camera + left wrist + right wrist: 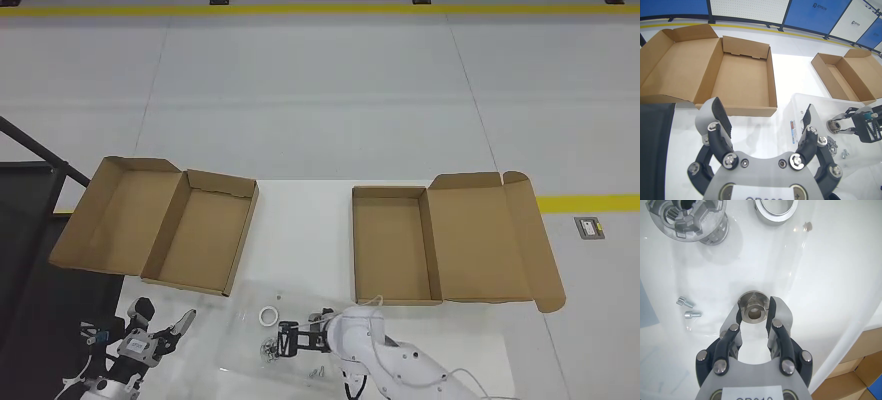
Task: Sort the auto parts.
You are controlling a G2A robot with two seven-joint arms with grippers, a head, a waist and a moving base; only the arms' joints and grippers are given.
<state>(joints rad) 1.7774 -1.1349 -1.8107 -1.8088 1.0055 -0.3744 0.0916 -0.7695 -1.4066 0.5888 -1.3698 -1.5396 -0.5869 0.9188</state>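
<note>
Right gripper point(755, 310) pinches flanged metal hub point(753, 302) in clear bin point(810, 275); lift straight up, then cardboard box point(390, 250) at 1 o'clock. Left gripper point(762, 108) gapes empty.

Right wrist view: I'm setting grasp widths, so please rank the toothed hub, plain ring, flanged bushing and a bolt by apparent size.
1. toothed hub, partly cropped by the frame
2. plain ring, also cropped
3. flanged bushing, nearest the camera yet smaller-looking
4. bolt; the other bolt looks about the same
</note>
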